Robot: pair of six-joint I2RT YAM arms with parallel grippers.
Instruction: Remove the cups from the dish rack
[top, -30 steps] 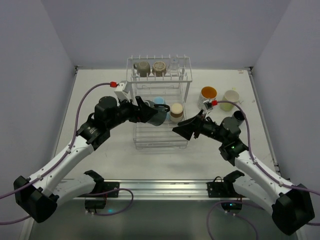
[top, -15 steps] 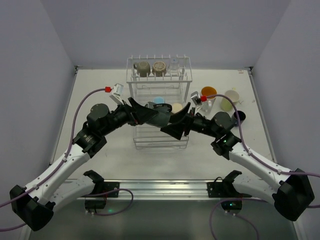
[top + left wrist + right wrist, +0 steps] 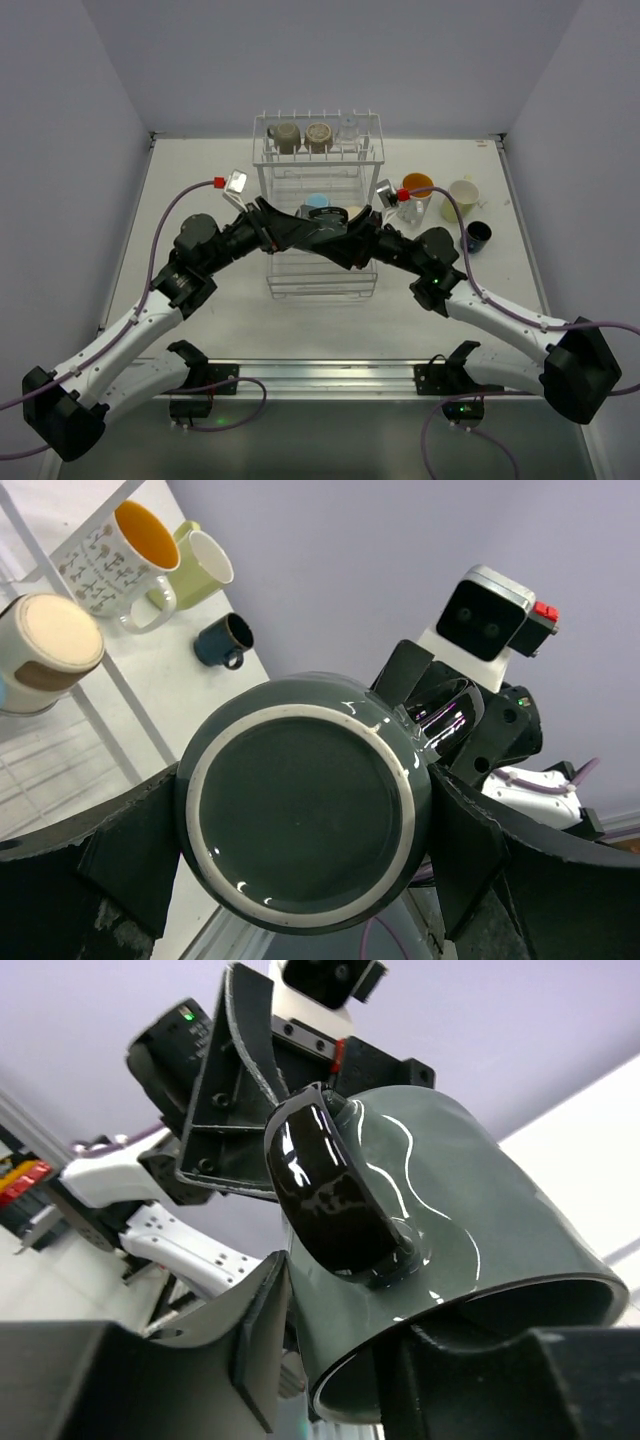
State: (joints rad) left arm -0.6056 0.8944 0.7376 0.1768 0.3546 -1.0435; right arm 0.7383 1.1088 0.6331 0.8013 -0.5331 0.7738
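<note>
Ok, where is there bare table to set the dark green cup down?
Widest bare patch: the table left of the dish rack, toward the far-left corner. Another strip lies between the rack's near end and the rail. Right of the rack is crowded: white mug, yellow-green cup, small dark cup.

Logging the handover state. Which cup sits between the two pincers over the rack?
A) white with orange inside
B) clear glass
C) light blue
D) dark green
D: the left wrist view shows the dark green cup base-on, held between the fingers of the left pincer. The right wrist view shows the right pincer with a finger on either side of the same cup.
</note>
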